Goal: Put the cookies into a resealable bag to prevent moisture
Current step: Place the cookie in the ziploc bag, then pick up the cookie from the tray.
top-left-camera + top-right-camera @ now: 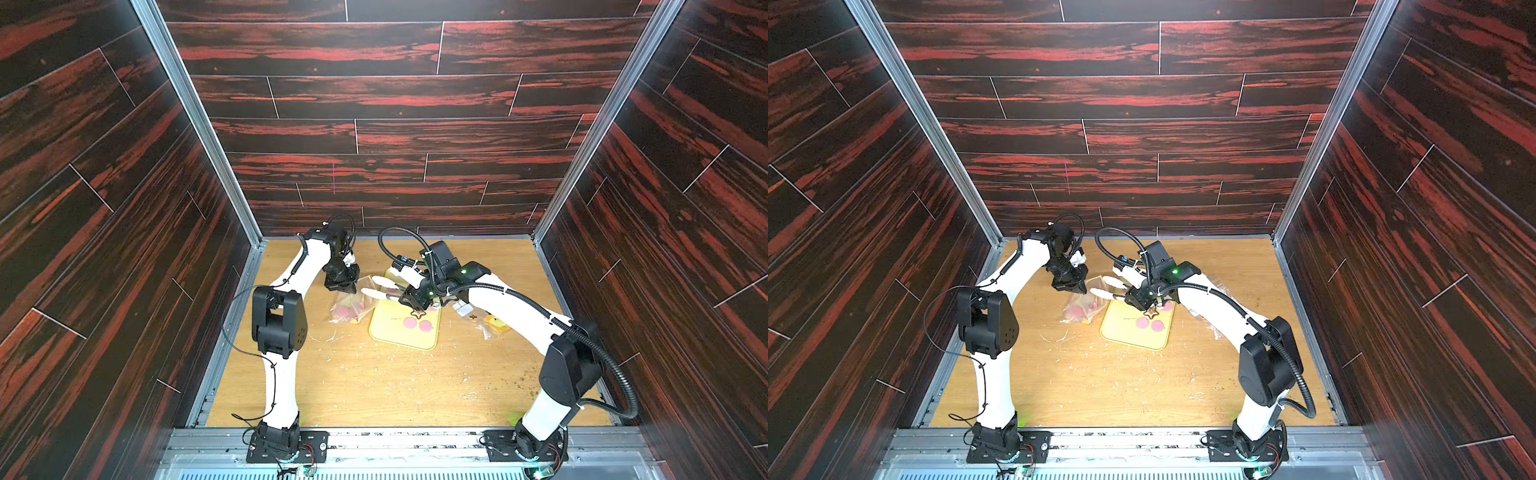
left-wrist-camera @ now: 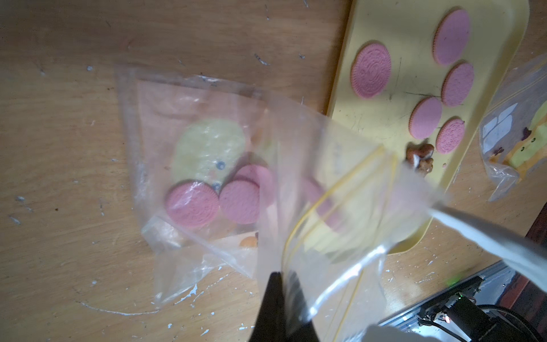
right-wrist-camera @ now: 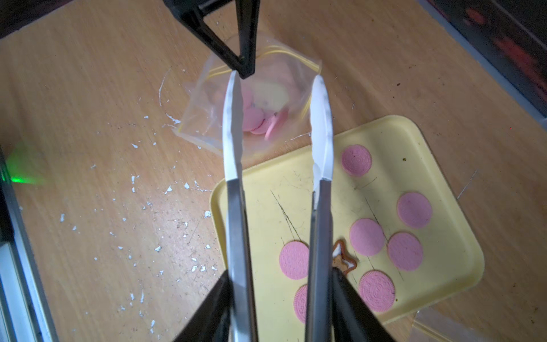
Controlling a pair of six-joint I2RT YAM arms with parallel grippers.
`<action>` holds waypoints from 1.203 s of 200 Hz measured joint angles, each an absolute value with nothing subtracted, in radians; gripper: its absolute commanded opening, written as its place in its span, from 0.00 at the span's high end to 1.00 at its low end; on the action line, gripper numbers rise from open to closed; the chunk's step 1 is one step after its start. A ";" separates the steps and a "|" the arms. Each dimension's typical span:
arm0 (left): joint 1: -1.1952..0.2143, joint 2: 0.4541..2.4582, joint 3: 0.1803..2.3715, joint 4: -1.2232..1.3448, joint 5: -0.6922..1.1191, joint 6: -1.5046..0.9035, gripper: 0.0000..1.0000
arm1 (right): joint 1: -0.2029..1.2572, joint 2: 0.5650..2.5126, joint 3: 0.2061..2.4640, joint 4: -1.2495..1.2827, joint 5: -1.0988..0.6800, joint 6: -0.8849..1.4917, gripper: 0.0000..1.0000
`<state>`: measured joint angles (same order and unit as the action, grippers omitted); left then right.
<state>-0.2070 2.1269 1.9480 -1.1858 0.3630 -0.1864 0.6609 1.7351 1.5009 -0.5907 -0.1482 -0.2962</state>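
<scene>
In the right wrist view the tongs (image 3: 318, 237) are covering part of the star (image 3: 343, 260) and two pink cookies (image 3: 291, 260). In the left wrist view the mouth of the bag (image 2: 310, 142) is blurring the cookies behind it, and a spare bag (image 2: 515, 124) is running off the edge.

We see the most free room at the front of the table (image 1: 374, 386), between the two arm bases (image 1: 278, 440); only crumbs (image 3: 133, 207) lie there. The back right corner is bare too. Walls (image 1: 124, 249) shut in three sides. The left gripper (image 1: 345, 287) pinches the rim of the bag (image 2: 207, 124) and holds its mouth up, and the tongs (image 3: 233, 133) in the right gripper (image 1: 413, 298) hang right over that mouth, tips apart. The tray (image 1: 386, 332) lies just beside the bag, under the tongs. A second bag (image 1: 492, 326) lies past the tray; we think the right arm (image 1: 519, 307) passes over it, but the view is poor.
</scene>
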 measured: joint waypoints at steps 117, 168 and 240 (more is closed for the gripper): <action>-0.207 2.127 1.958 -1.189 0.366 -0.183 1.00 | 0.512 1.647 1.299 -0.582 -0.002 -0.309 0.46; -0.207 2.127 1.958 -1.192 0.363 -0.183 1.00 | 0.521 1.828 1.384 -0.558 0.020 -0.337 0.45; -0.207 2.127 1.958 -1.202 0.361 -0.183 1.00 | 0.529 1.986 1.527 -0.534 0.012 -0.360 0.46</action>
<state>-0.2070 2.1273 1.9583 -1.2018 0.3614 -0.1829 0.5285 1.9862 1.5272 -0.5343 0.0124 -0.3599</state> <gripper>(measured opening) 0.048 0.544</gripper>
